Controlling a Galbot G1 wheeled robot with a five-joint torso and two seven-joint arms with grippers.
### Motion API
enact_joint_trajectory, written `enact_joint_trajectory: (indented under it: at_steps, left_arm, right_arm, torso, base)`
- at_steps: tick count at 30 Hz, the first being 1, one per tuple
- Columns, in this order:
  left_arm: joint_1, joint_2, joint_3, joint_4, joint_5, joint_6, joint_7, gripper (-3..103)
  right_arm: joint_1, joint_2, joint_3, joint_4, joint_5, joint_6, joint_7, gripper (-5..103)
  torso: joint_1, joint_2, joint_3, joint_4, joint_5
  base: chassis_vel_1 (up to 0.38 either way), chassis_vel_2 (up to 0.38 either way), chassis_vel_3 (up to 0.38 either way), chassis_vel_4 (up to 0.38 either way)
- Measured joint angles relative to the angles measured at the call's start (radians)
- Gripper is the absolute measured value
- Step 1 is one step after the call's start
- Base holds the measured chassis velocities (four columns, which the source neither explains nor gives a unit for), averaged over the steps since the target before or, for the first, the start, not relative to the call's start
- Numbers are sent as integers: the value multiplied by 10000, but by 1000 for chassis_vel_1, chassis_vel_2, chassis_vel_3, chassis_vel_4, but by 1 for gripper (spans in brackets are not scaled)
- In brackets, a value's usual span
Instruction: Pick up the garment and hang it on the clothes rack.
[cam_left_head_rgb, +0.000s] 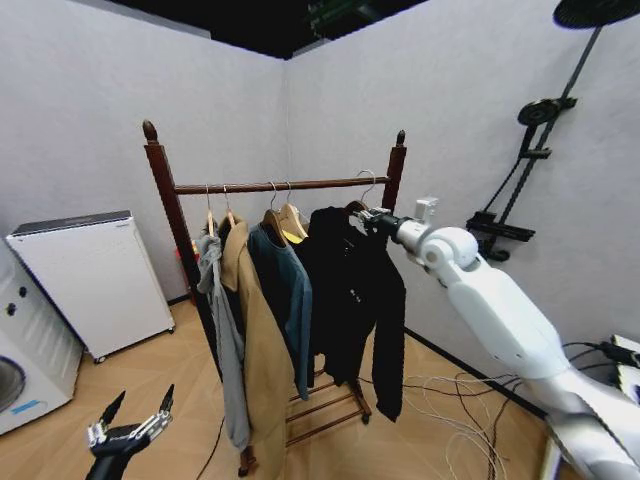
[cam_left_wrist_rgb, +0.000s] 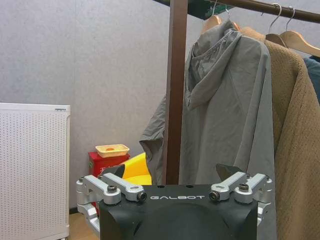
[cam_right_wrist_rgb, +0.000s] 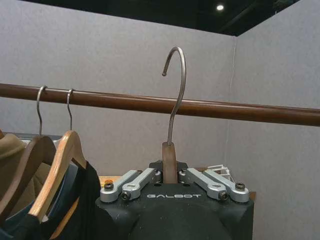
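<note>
Right gripper (cam_right_wrist_rgb: 170, 176) clamps garment (cam_left_head_rgb: 352, 290) hanger | hook above rail (cam_right_wrist_rgb: 210, 108)

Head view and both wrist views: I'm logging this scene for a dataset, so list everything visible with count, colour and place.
clothes rack: one, dark reddish-brown wood, centre of room.
garment: one, black, on a hanger at the rail's right end, hook not yet over the rail.
hanger hook: one, metal, raised in front of the rail.
grey hooded jacket: one, grey, left end of the rail.
tan coat: one, beside the grey one.
navy-blue jacket: one, between tan and black.
white appliances: two, left wall.
shower-head pole: one, black, right wall.
cables: several, floor right.
right gripper: clamped on the hanger neck.
left gripper: open, low left.
</note>
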Motion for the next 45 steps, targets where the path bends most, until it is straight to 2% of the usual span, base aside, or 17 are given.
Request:
enact_joint_trajectory:
  at_steps: [10,15,16,17,18,20,24,33,45]
  left_arm:
    - [0,0,0,1,0,0,0,100]
    - [0,0,0,0,0,0,-2,100]
    - [0,0,0,0,0,0,-2,100]
    - [0,0,0,0,0,0,-2,100]
    - [0,0,0,0,0,0,-2,100]
    - [0,0,0,0,0,0,0,100]
    - [0,0,0,0,0,0,0,100]
    - [1,0,0,0,0,1,-1,100]
    - [0,0,0,0,0,0,-2,100]
  right_arm:
    - [1624,827,-1132,-1347,-346,95,-289,10]
    - [2380,1754,-1676,-2481,-341,-84,-436,10]
    - [2380,1754,-1676,-2481,-341,-84,-436,10]
    - [2726,2187,-1909,-3018,-344,-142,-601,10]
    - [2726,2187,-1909,-3018,-344,-142,-601,10]
    - [3267,2777,-2336,-3856,-461,-257,-996,10]
    - [3656,3205,-2678,-4594,-651,-320,-1181,10]
    - [3508,3127,-2902,-4623,-729,-571,-1008,10]
    - [3068,3001,-2675,-4728,-1126,-526,-1043,10]
  torso:
    - [-2,2,-2,-4,-3]
    - [-1,2,-1,-6,0]
    - [-1,2,-1,-6,0]
    - [-1,2,-1,-3,-5]
    - [-1,2,-1,-3,-5]
    - [0,1,0,1,-5]
    - [-1,2,-3,-1,-4]
    - [-2,2,-3,-2,-1]
    - [-3,2,-4,-1,-2]
  base:
    - [0,0,0,0]
    - [0,0,0,0]
    - [0,0,0,0]
    - [0,0,0,0]
    - [0,0,0,0]
    - [0,0,0,0]
    - [0,0,0,0]
    - [0,0,0,0]
    - [0,0,0,0]
